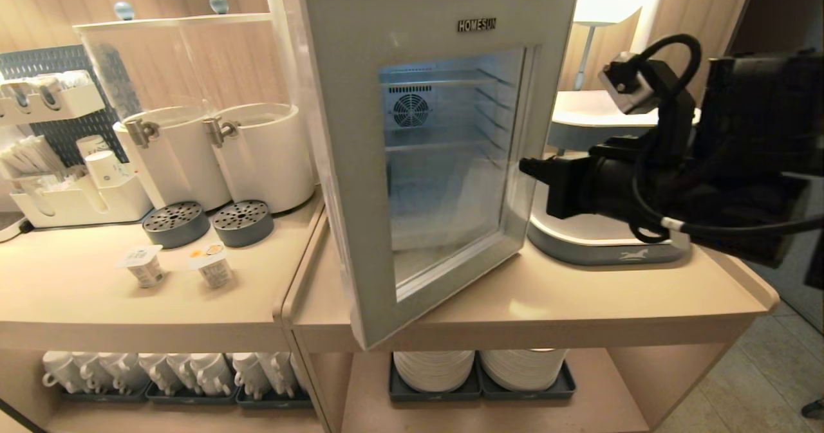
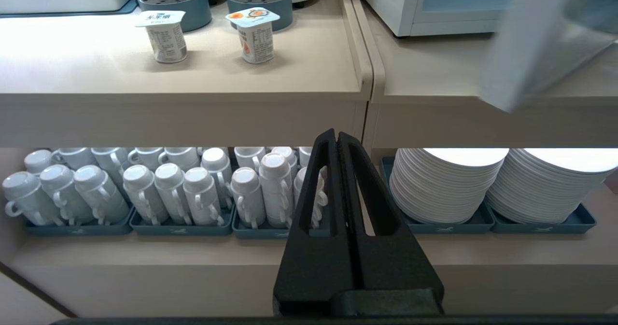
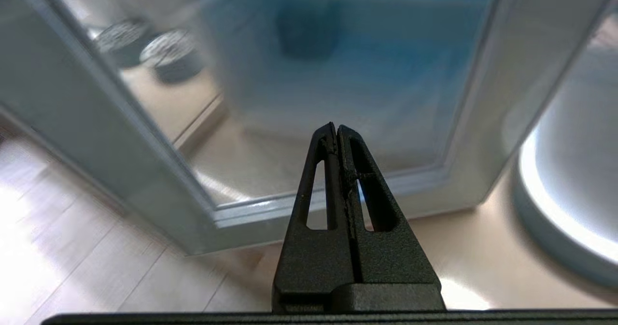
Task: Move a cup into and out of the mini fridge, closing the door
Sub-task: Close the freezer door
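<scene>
Fridge door (image 1: pixel 412 163) hangs half-open over the counter (image 1: pixel 579 304), right gripper (image 1: pixel 524 166) pinched shut and empty at its three o'clock edge, where a glancing push could slip off the frame.

right arm (image 1: pixel 650 182): matt black, boxy housings, thick black cable looping over wrist, 1 white band on cable | right gripper (image 3: pixel 336 128): 2 black tapered fingers, 1 long slot in each, rough grainy finish | left gripper (image 2: pixel 336 134): same black slotted pair
</scene>
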`<state>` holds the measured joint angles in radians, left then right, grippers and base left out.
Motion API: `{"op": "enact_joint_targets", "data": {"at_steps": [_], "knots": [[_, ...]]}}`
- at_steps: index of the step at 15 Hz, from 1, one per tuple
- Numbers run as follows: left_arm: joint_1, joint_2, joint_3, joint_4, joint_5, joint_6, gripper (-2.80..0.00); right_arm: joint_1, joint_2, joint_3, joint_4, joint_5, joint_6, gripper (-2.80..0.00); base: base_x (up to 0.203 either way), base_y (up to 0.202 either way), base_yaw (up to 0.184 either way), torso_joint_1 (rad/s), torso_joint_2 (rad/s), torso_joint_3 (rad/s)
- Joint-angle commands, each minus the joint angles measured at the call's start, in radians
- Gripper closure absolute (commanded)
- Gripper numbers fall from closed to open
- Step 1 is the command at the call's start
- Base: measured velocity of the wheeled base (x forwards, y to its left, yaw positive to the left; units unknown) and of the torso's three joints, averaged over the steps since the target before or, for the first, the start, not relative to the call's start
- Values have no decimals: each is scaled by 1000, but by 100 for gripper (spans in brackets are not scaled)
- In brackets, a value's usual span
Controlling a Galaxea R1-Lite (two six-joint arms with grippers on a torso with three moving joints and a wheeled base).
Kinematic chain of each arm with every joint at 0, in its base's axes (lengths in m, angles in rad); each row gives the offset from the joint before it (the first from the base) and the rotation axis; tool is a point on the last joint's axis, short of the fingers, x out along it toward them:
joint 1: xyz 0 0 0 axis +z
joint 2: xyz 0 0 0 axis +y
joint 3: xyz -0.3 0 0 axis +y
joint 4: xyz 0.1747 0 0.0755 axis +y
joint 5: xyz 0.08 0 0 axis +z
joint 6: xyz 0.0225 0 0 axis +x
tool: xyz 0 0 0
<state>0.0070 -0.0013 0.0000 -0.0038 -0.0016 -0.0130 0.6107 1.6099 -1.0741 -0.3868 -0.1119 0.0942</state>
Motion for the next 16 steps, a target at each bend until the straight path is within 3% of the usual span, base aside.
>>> {"op": "enact_joint_targets", "data": {"at_steps": [1,4,10,16], "knots": [[1,0,2,-1,0,-1,0,34,152,-123,-7,-95,-4,0,0,0,0,0,0,0],[1,0,2,-1,0,-1,0,45,319,-291,-34,-227,-13,0,0,0,0,0,0,0],[1,0,2,-1,0,-1,0,52,572,-623,-20,-307,-100,0,0,0,0,0,0,0],[1,0,2,-1,0,-2,0,66,656,-790,71,-341,-132,0,0,0,0,0,0,0]]}}
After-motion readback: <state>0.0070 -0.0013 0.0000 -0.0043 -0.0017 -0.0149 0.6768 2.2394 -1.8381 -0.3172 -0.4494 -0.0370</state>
